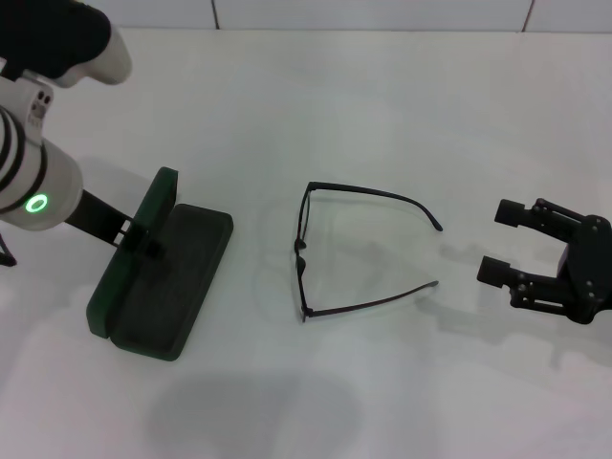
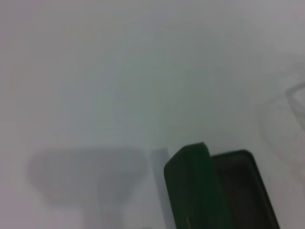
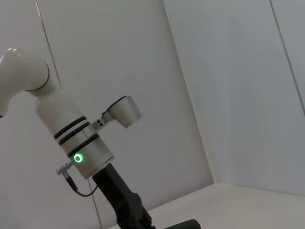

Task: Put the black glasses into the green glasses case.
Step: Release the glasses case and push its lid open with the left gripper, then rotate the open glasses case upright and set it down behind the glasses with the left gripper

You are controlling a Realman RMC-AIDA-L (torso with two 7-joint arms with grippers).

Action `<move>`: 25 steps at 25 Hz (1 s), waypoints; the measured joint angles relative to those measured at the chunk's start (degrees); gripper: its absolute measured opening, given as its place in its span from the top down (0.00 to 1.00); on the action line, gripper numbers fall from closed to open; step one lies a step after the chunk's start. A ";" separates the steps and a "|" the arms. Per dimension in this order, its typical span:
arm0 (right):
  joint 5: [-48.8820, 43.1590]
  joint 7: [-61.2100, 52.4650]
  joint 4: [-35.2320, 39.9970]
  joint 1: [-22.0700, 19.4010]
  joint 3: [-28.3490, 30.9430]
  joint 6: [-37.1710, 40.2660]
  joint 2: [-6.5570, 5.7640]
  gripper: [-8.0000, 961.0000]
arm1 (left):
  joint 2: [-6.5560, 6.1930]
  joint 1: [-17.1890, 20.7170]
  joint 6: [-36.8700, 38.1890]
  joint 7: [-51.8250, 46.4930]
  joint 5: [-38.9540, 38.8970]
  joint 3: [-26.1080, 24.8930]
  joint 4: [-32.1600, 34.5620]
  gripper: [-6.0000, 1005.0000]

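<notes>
The green glasses case (image 1: 163, 287) lies open on the white table (image 1: 382, 96), its lid upright and the left gripper (image 1: 139, 234) part open at the lid's edge; the black glasses (image 1: 359, 249) rest unfolded between case and right gripper (image 1: 497, 244), whose fingers stand spread, near the temple tips without touching.

The left hand (image 1: 143, 234) is partly hidden behind the case lid (image 1: 134, 253).
</notes>
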State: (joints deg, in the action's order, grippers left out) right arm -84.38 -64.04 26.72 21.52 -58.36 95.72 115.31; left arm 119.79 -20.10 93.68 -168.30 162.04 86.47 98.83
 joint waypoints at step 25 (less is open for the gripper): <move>0.01 0.66 -0.18 -0.86 -0.15 -0.36 0.19 0.11 | -0.49 -4.02 0.13 5.77 0.38 -0.48 1.91 0.80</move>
State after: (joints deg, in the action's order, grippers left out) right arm -84.37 -63.38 26.54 20.67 -58.51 95.36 115.50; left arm 119.31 -24.12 93.81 -162.53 162.42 85.99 100.74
